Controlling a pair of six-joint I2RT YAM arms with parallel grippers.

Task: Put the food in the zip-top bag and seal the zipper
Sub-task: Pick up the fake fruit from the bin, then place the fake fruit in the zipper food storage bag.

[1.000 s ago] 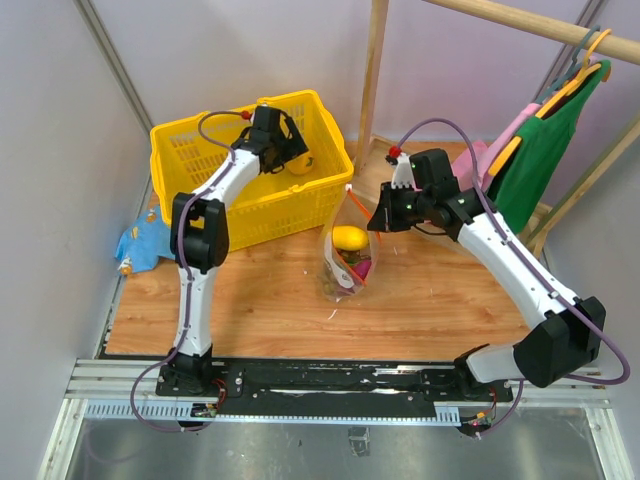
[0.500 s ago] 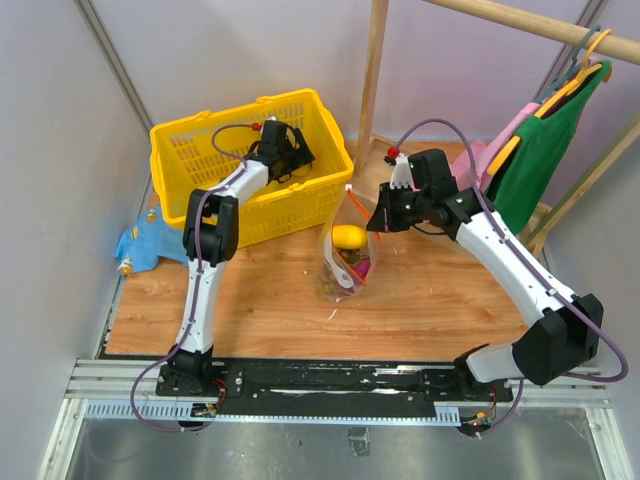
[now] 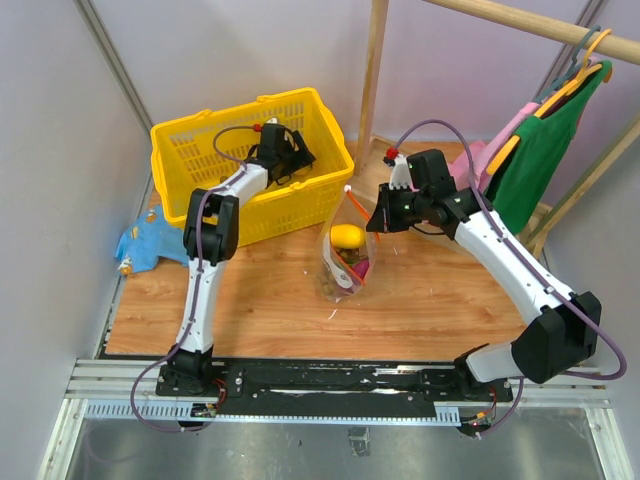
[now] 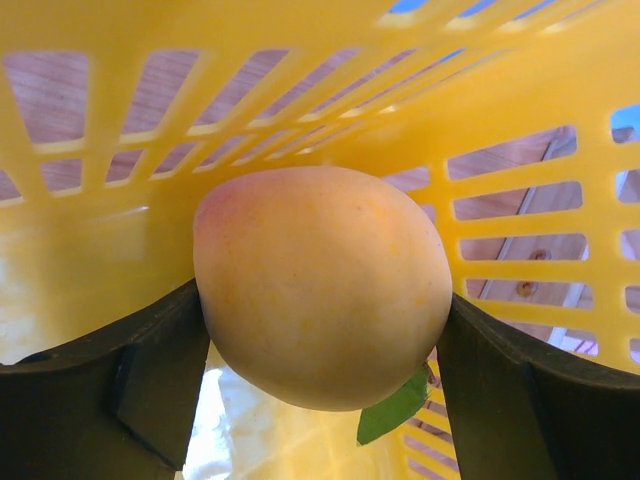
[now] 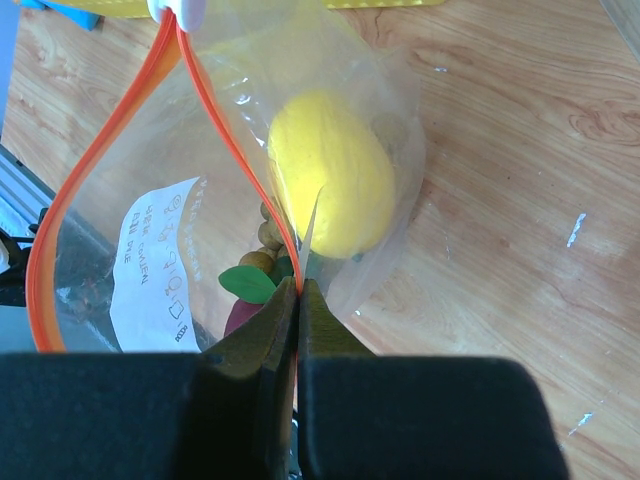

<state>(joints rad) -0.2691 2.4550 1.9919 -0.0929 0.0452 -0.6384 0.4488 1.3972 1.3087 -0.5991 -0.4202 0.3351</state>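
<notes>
- The zip-top bag [image 3: 343, 262] stands upright near the middle of the wooden table [image 3: 260, 300], just in front of the near right corner of the yellow basket [image 3: 200, 150].
- The zipper [image 5: 100, 150] is undone. Its two orange strips bow apart into an open loop and meet at the white slider tab [image 5: 178, 10] at the far end.
- Inside the bag are a yellow fruit [image 5: 330, 190], a few brown grapes [image 5: 268, 235], a green leaf [image 5: 247, 283], a dark purple piece [image 5: 240, 318] and a white paper label [image 5: 160, 265].
- The right gripper [image 5: 298, 295] has its jaws pressed together on one strip of the bag's mouth, holding that edge up.
- The left gripper [image 4: 325, 380] is down inside the basket. Its jaws are clamped on either side of an orange-yellow fruit [image 4: 320, 285], close against the slotted basket wall.
- Bare wood shows in front of the bag and to its right and left.
- A wooden post [image 3: 372, 70] rises behind the bag, with the right arm to the right of them.
- A blue packet [image 3: 140, 245] lies at the table's left edge, beside the basket.
- Clothes on hangers [image 3: 540, 150] hang at the far right, behind the right arm.
</notes>
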